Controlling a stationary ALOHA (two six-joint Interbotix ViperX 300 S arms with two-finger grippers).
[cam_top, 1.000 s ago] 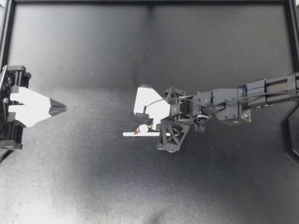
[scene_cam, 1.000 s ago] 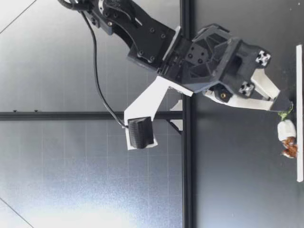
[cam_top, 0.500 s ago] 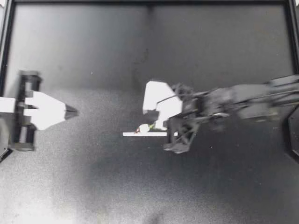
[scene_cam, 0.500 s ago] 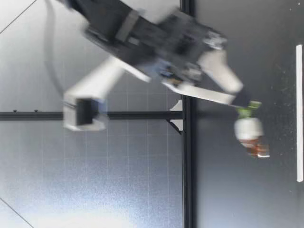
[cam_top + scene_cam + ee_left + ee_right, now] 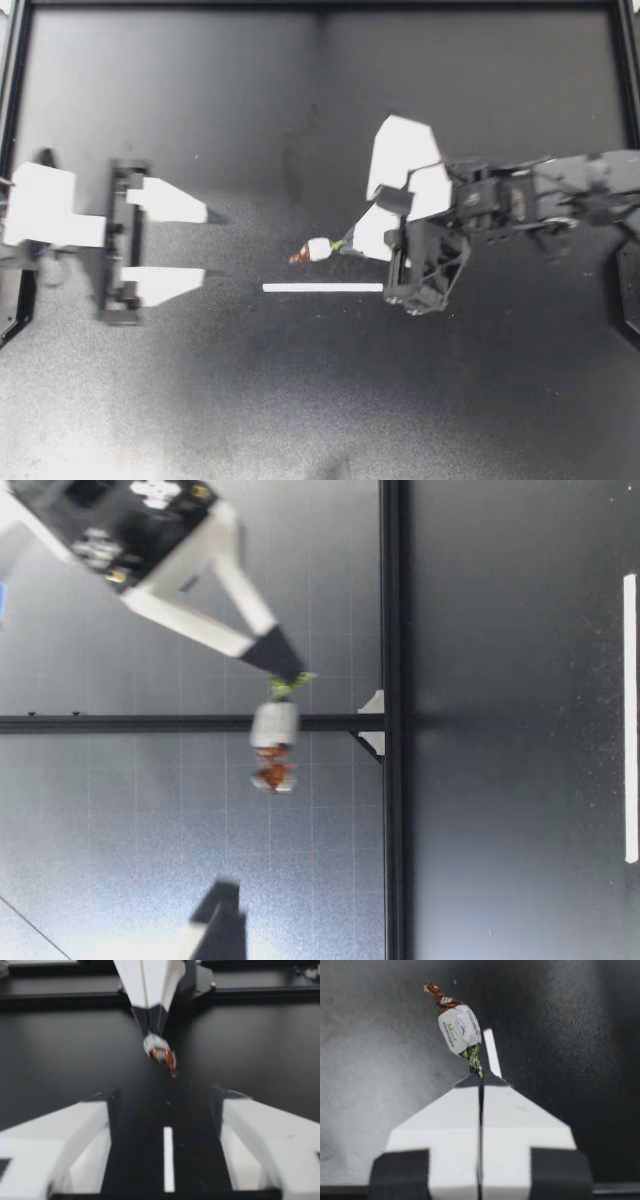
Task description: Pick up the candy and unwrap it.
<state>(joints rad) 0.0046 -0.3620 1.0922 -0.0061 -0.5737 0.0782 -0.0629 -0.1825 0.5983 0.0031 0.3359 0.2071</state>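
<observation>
Matte black tabletop (image 5: 200, 400), right fingers (image 5: 348, 244) pinching green twist of crinkly white candy (image 5: 318, 249), left fingers (image 5: 170, 200) spread wide, empty

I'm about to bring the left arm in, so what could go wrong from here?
1. My right gripper holds the candy only by its thin green twist. A hard pull could tear the twist or slip it free, dropping the candy onto the table.
2. The brown free end is small and the candy sits tilted, so my open left gripper may miss that end or close on the body instead.
</observation>
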